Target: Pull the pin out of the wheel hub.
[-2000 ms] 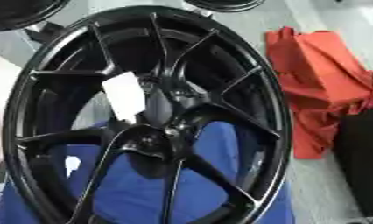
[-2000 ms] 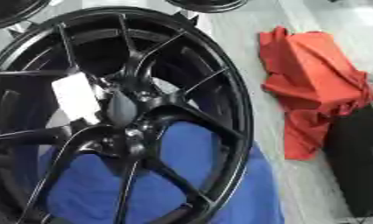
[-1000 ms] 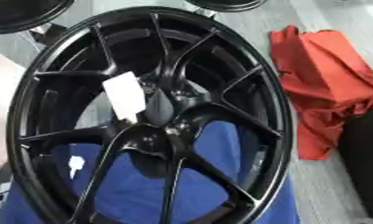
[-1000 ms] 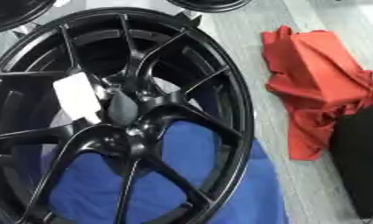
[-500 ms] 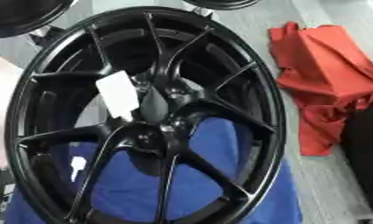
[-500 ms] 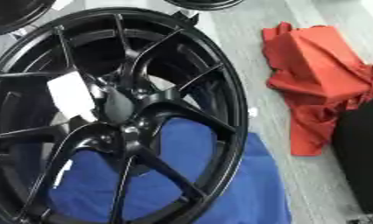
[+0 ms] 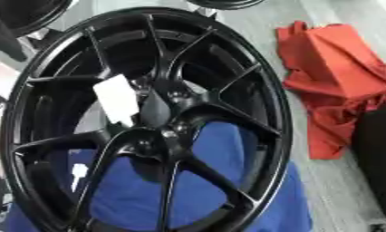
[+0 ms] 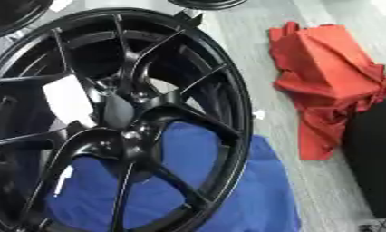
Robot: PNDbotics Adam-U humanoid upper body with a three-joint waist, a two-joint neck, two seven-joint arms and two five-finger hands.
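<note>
I look down on the black wheel (image 7: 148,122), which fills most of both views and lies on a blue cloth (image 8: 243,190) spread over the grey floor (image 8: 259,68). Its hub (image 7: 161,118) sits a little above the middle of the left eye view, where the spokes meet. A white tag (image 7: 117,99) lies against the hub's left side, tilted, and covers part of it. I can make out the pin, a dark grey cone, at the hub, where it stands just right of the tag.

Only part of my left hand shows, at the left edge of the left eye view, so I cannot tell whether the fingers are apart or together. A dark shape (image 7: 383,163) at the right edge stands beside the red cloth (image 7: 335,81), which lies crumpled on the floor to the right of the wheel, apart from its rim. Parts of other black wheels (image 7: 21,13) show at the upper left corner and top edge.

Compared with half a second ago and the pictures before, the whole scene has slid a little in frame, wheel, cloths and floor together, so I read that as my head tilting, not as anything moving. The tag keeps its place on the hub, the red cloth keeps its folds, and the small white patch (image 7: 77,172) seen through the lower left spokes is where it was.
</note>
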